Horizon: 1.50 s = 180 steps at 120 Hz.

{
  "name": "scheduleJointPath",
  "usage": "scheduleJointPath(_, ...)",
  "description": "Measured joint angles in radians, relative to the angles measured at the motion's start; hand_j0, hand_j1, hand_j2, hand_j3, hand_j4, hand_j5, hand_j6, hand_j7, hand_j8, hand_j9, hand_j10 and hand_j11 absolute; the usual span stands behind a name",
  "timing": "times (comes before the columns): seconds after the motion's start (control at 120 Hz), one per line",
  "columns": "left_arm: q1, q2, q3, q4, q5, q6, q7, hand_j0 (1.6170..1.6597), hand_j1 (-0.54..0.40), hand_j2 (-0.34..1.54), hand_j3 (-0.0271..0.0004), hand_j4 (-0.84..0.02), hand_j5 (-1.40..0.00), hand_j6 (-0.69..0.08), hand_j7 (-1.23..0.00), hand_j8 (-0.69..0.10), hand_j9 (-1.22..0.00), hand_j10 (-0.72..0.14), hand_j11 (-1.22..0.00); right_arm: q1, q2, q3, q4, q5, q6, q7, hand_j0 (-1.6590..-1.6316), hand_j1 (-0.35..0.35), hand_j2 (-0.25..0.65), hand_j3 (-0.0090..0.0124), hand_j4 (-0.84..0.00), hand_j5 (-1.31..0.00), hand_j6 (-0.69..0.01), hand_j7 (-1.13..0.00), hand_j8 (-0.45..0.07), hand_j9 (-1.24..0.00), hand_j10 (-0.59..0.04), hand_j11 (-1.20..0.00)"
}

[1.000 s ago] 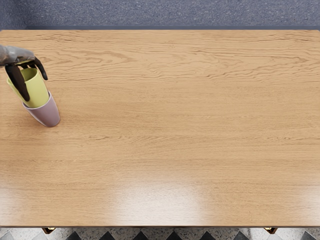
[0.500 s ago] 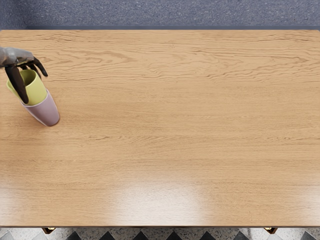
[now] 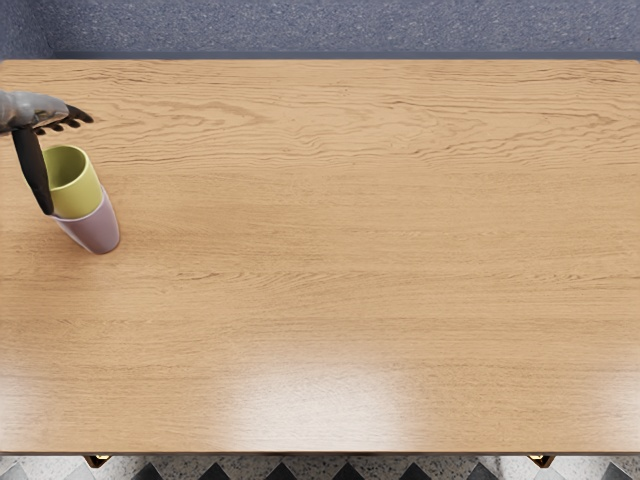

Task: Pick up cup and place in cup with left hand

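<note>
Our left hand (image 3: 40, 110), spread wide, hides part of 1 smooth yellow cup (image 3: 80, 200), its bottom lost inside the pink cup (image 3: 98, 229).

The left hand (image 3: 42, 112) had a glossy grey back (image 3: 28, 104), metallic-looking and rounded, with paler highlights. Its fingers (image 3: 78, 114) were blackish brown, slim, tapering to narrow tips. The thumb (image 3: 33, 170), equally dark, looked longer, broader and smooth.
</note>
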Motion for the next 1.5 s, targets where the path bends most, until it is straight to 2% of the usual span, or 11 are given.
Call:
scheduleJointPath(0.158,-0.007,-0.022,-0.001,0.01,-0.036,0.0,0.0,1.658,0.335,0.01,0.0,-0.019,-0.02,-0.019,-0.02,-0.016,-0.02,-0.017,-0.02,0.0,0.0,0.0,0.0,0.0,0.0,0.0,-1.6581,-0.316,-0.005,0.0,-0.028,-0.04,-0.028,-0.04,-0.028,-0.04,-0.028,-0.04)
scheduleJointPath(0.467,-0.051,-0.204,-0.005,0.012,-0.093,-0.002,0.0,1.6581,0.347,0.0,0.0,-0.007,0.0,-0.008,0.0,-0.007,0.0,-0.006,0.0,0.0,0.0,0.0,0.0,0.0,0.0,0.0,-1.6581,-0.316,-0.005,0.0,-0.028,-0.04,-0.028,-0.04,-0.028,-0.04,-0.028,-0.04)
scheduleJointPath(0.583,-0.043,-0.213,-0.023,0.006,-0.282,-0.077,0.0,1.6581,0.348,0.0,0.0,-0.006,0.0,-0.007,0.0,-0.006,0.0,-0.005,0.0,0.0,0.0,0.0,0.0,0.0,0.0,0.0,-1.6581,-0.316,-0.006,0.0,-0.028,-0.04,-0.028,-0.04,-0.028,-0.04,-0.028,-0.04)
scheduleJointPath(0.733,0.002,-0.196,-0.075,0.007,-0.587,-0.174,0.0,1.6581,0.349,0.0,0.0,-0.004,0.0,-0.005,0.0,-0.004,0.0,-0.003,0.0,0.0,0.0,0.0,0.0,0.0,0.0,0.001,-1.6581,-0.316,-0.005,0.0,-0.028,-0.04,-0.028,-0.04,-0.028,-0.04,-0.028,-0.04)
scheduleJointPath(0.95,0.106,-0.125,-0.093,0.002,-0.943,-0.2,0.0,1.6581,0.349,0.0,0.0,-0.002,0.0,-0.002,0.0,-0.002,0.0,-0.002,0.0,0.0,0.0,0.0,0.0,0.0,0.0,0.002,-1.6581,-0.316,-0.005,0.0,-0.028,-0.04,-0.028,-0.04,-0.028,-0.04,-0.028,-0.04)
scheduleJointPath(1.133,0.225,-0.081,-0.119,-0.014,-1.118,-0.204,0.0,1.6581,0.349,0.0,0.0,-0.001,0.0,-0.001,0.0,-0.001,0.0,-0.001,0.0,0.0,0.0,0.0,0.0,0.0,0.0,0.001,-1.6581,-0.316,-0.005,0.0,-0.028,-0.04,-0.028,-0.04,-0.028,-0.04,-0.028,-0.04)
scheduleJointPath(1.217,0.338,-0.018,-0.19,-0.08,-1.17,-0.204,0.0,1.6581,0.349,0.0,0.0,0.0,0.0,0.0,0.0,0.0,0.0,0.0,0.0,0.0,0.0,0.0,0.0,0.0,0.0,0.002,-1.6581,-0.316,-0.005,0.0,-0.028,-0.04,-0.028,-0.04,-0.028,-0.04,-0.028,-0.04)
scheduleJointPath(1.333,0.37,0.02,-0.253,-0.171,-1.218,-0.204,0.0,1.6581,0.349,0.0,0.0,0.001,0.0,0.001,0.0,0.001,0.0,0.001,0.0,0.0,0.0,0.0,0.0,0.0,0.0,0.002,-1.6581,-0.316,-0.005,0.0,-0.028,-0.04,-0.028,-0.04,-0.028,-0.04,-0.028,-0.04)
scheduleJointPath(1.4,0.409,0.024,-0.268,-0.193,-1.251,-0.204,0.0,1.6581,0.349,0.0,0.0,0.001,0.0,0.001,0.0,0.001,0.0,0.001,0.0,0.0,0.0,0.0,0.0,0.0,0.0,0.002,-1.6581,-0.316,-0.005,0.0,-0.028,-0.04,-0.028,-0.04,-0.028,-0.04,-0.028,-0.04)
scheduleJointPath(1.45,0.444,0.084,-0.281,-0.202,-1.271,-0.204,0.0,1.6581,0.349,0.0,0.0,0.001,0.0,0.001,0.0,0.001,0.0,0.001,0.0,0.0,0.0,0.0,0.0,0.0,0.0,0.002,-1.6581,-0.316,-0.005,0.0,-0.028,-0.04,-0.028,-0.04,-0.028,-0.04,-0.028,-0.04)
scheduleJointPath(1.5,0.474,0.096,-0.291,-0.205,-1.291,-0.204,0.0,1.6581,0.349,0.0,0.0,0.001,0.0,0.002,0.0,0.002,0.0,0.001,0.0,0.001,0.0,0.0,0.0,0.0,0.0,0.002,-1.6581,-0.316,-0.005,0.0,-0.028,-0.04,-0.028,-0.04,-0.028,-0.04,-0.028,-0.04)
